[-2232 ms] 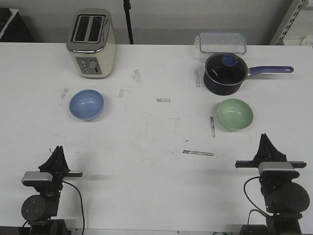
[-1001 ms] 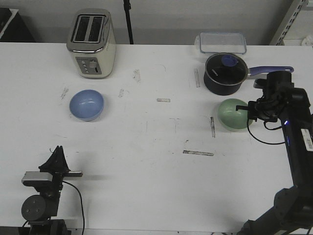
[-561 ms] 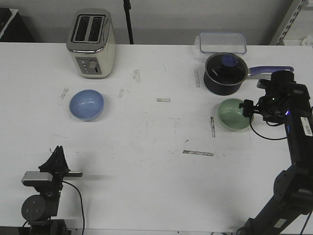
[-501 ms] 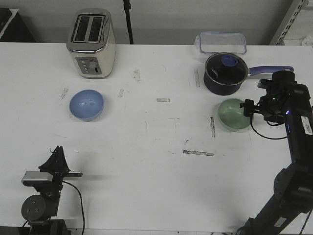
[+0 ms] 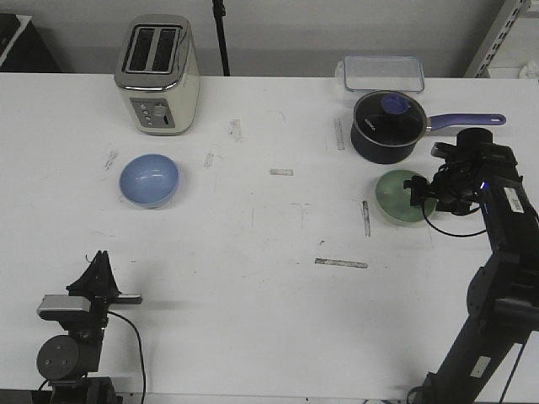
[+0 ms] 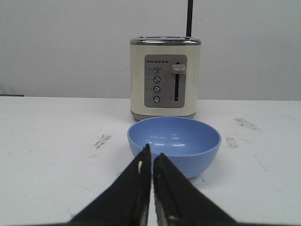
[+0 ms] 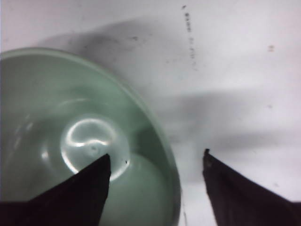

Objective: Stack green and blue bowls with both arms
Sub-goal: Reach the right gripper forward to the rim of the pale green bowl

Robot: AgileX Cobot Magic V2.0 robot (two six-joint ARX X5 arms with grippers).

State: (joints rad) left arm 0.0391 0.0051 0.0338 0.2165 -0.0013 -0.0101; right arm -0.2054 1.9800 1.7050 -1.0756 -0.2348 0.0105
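Note:
The periwinkle blue bowl (image 5: 149, 179) sits upright on the left of the white table, in front of the toaster. It also shows in the left wrist view (image 6: 174, 143), just beyond my left gripper (image 6: 151, 151). That gripper is shut and empty, and rests low at the near left edge (image 5: 98, 257). The mint green bowl (image 5: 402, 197) sits on the right, in front of the saucepan. My right gripper (image 5: 418, 193) is open over its right rim. In the right wrist view (image 7: 157, 160) one finger (image 7: 89, 188) is inside the green bowl (image 7: 56, 136) and the other finger (image 7: 235, 188) is outside it.
A cream toaster (image 5: 157, 74) stands at the back left. A dark lidded saucepan (image 5: 386, 126) with a purple handle (image 5: 467, 120) stands just behind the green bowl. A clear plastic container (image 5: 383, 73) lies behind the pan. Scuff marks and tape strips dot the table (image 5: 278, 244).
My right arm has risen from its rest at the near right edge and reached to the green bowl, its open jaws coming down astride the rim. The left arm has not moved.

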